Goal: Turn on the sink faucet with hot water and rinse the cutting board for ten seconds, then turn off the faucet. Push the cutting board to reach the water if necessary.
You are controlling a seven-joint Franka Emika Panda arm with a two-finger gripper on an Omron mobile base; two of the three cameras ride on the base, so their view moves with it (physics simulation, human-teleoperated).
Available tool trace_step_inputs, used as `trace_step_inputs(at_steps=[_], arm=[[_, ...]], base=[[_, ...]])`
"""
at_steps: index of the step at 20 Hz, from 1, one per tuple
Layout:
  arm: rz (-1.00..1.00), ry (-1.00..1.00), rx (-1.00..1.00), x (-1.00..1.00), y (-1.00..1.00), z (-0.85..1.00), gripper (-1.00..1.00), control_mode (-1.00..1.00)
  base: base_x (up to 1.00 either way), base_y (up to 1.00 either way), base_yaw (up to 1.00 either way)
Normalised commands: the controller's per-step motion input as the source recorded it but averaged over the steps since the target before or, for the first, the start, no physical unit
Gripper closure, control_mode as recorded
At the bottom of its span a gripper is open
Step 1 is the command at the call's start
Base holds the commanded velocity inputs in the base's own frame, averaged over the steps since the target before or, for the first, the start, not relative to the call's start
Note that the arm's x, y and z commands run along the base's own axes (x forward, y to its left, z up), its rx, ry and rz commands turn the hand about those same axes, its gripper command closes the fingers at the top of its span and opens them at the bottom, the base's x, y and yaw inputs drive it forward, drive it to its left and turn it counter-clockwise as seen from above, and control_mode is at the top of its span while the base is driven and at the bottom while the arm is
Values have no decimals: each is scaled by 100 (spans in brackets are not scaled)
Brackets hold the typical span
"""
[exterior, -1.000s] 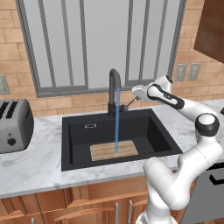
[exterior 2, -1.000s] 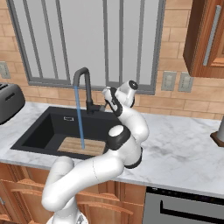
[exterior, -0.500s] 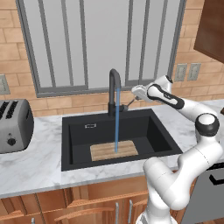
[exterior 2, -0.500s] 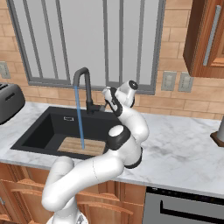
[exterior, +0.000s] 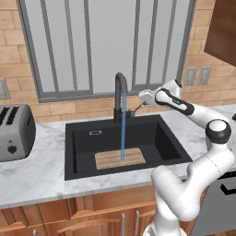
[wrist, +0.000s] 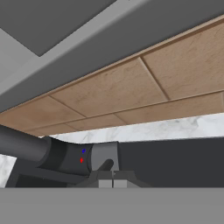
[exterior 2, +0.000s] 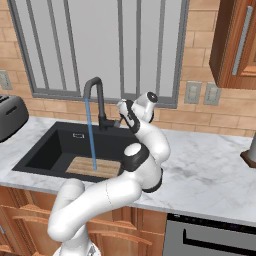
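Water (exterior: 122, 133) runs as a thin blue stream from the black gooseneck sink faucet (exterior: 120, 92) onto the light-wood cutting board (exterior: 120, 159) lying on the floor of the black sink (exterior: 83, 138). My gripper (exterior: 140, 104) is shut, just right of the faucet base, at its small grey lever (exterior: 135, 109). In the right base view the water (exterior 2: 91, 140) lands on the cutting board (exterior 2: 92, 167), with the gripper (exterior 2: 122, 109) above the lever (exterior 2: 116, 121). The hand view has the closed gripper (wrist: 113, 180) right under the grey lever (wrist: 105, 157); nothing sits between the fingers.
A grey toaster (exterior: 14, 133) stands on the marble counter (exterior: 41, 173) left of the sink. A window and brick wall with outlets (exterior: 197, 76) lie behind. A wooden wall cabinet (exterior 2: 235, 45) hangs at the right; a dark object (exterior 2: 250, 150) stands at the counter's right edge.
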Motion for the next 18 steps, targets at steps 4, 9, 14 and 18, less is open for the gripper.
trace_step_inputs(at_steps=[4, 9, 14, 18], arm=[[0, 0, 0, 0, 0, 0, 100, -100], [0, 0, 0, 0, 0, 0, 100, -100], [0, 0, 0, 0, 0, 0, 100, -100], [0, 0, 0, 0, 0, 0, 100, -100]], base=[[0, 0, 0], [0, 0, 0], [0, 0, 0], [0, 0, 0]])
